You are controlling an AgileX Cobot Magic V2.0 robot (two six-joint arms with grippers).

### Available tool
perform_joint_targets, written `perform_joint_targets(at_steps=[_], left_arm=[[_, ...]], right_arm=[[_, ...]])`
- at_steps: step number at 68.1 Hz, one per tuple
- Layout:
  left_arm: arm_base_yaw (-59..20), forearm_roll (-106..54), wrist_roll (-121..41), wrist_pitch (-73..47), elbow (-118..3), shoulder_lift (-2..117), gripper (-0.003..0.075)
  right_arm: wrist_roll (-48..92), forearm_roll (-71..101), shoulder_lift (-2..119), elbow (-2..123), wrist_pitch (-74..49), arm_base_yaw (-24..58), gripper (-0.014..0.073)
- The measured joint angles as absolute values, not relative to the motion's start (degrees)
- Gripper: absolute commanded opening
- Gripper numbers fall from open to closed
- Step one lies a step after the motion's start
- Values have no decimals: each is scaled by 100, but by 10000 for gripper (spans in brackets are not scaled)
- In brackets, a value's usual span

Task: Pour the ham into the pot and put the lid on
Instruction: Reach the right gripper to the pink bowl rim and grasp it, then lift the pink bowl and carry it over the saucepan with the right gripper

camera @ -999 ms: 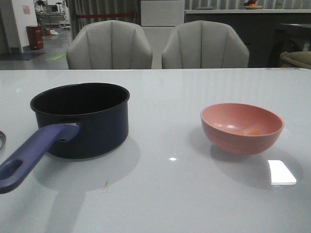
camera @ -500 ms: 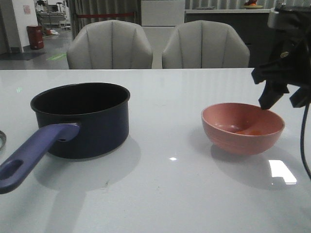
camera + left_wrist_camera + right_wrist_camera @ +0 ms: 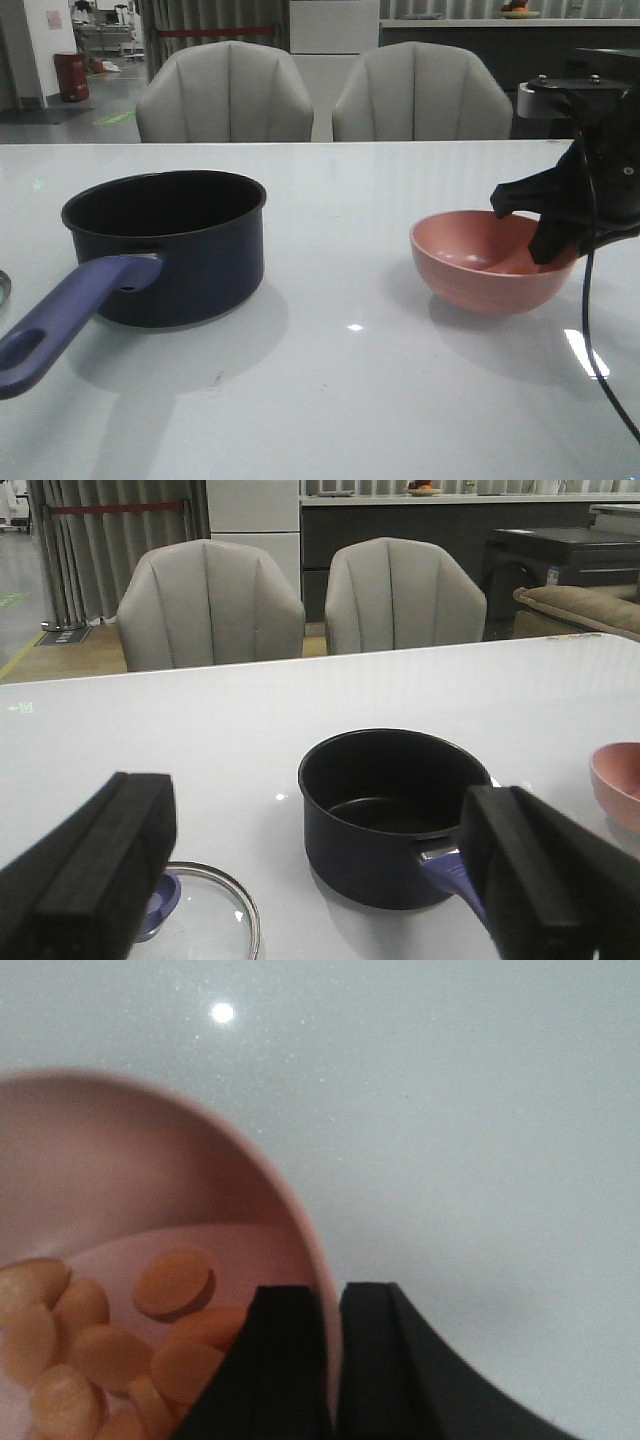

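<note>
The dark navy pot stands on the left of the table, its purple-blue handle pointing toward me. The pink bowl stands on the right. My right gripper is shut on the bowl's right rim, one finger inside and one outside. Several orange-yellow ham pieces lie in the bowl. The glass lid with its blue knob lies flat on the table beside the pot. My left gripper is open and empty, well short of the pot and lid.
Two grey chairs stand behind the table's far edge. Only a sliver of the lid shows at the left edge of the front view. The bowl's rim shows at the edge of the left wrist view.
My right arm came in from the right, dropped to the bowl and closed on its right rim. The bowl shifted slightly left. The pot has not moved.
</note>
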State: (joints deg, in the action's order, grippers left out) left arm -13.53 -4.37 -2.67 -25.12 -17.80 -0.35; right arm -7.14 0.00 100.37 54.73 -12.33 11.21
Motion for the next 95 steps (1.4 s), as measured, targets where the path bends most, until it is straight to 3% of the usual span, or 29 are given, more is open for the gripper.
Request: perform_joint_targets(at_steps=[35,65,84,95], left_arm=[[-1353,-437,-267,-2512,-1780,-35,625],[-1353,-437,-267,-2512,-1780,-35,625],[-1353,-437,-267,-2512,-1780,-35,625],[-1353,-437,-267,-2512,-1780,-35,625]], right_arm=[[-739,424,9284,5689,-1095,1222,130],[-695,390,10176,8531,-3236,2663,130],[-683,301,11257,10130,-3577,3457,130],[-683,84,11391,10316,-3006,3484,130]])
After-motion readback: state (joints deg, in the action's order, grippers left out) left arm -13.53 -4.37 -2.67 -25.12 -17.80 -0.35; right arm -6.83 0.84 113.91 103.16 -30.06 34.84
